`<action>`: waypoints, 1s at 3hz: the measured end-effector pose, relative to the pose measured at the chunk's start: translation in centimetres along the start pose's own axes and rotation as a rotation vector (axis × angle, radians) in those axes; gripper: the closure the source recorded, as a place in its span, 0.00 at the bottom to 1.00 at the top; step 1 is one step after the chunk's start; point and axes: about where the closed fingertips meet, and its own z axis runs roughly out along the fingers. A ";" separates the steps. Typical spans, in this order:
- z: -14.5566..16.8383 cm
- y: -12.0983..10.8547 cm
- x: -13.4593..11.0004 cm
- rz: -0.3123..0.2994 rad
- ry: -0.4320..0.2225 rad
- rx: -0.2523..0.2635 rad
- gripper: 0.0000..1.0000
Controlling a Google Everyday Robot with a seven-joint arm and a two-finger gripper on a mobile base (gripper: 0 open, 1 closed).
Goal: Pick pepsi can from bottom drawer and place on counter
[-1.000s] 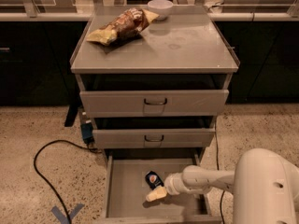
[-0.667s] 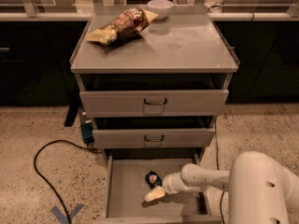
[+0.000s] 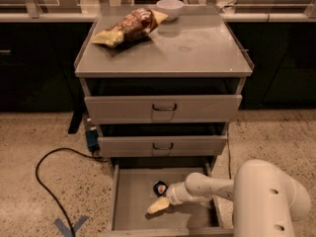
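Observation:
The pepsi can (image 3: 159, 187) sits on the floor of the open bottom drawer (image 3: 129, 204), a small dark blue can with its logo showing. My gripper (image 3: 160, 201) reaches into the drawer from the right, with one pale finger (image 3: 158, 206) just in front of the can and close against it. The white arm (image 3: 207, 187) stretches from the lower right over the drawer. The counter (image 3: 197, 46) is the flat grey cabinet top above the drawers.
A yellow-brown chip bag (image 3: 129, 27) and a white bowl (image 3: 169, 8) lie on the counter's far left and back. Two shut drawers with dark loop handles (image 3: 164, 107) sit above the open one. A black cable (image 3: 47, 172) and blue tape lie on the floor at left.
The gripper has edged slightly left and closer to the can. The can and the drawer have not moved.

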 end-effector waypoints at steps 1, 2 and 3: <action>3.3 0.6 -1.3 -0.025 -0.001 -0.040 0.00; 5.1 0.6 -1.3 -0.027 0.019 -0.049 0.00; 5.7 -0.3 -0.3 -0.003 0.044 -0.033 0.00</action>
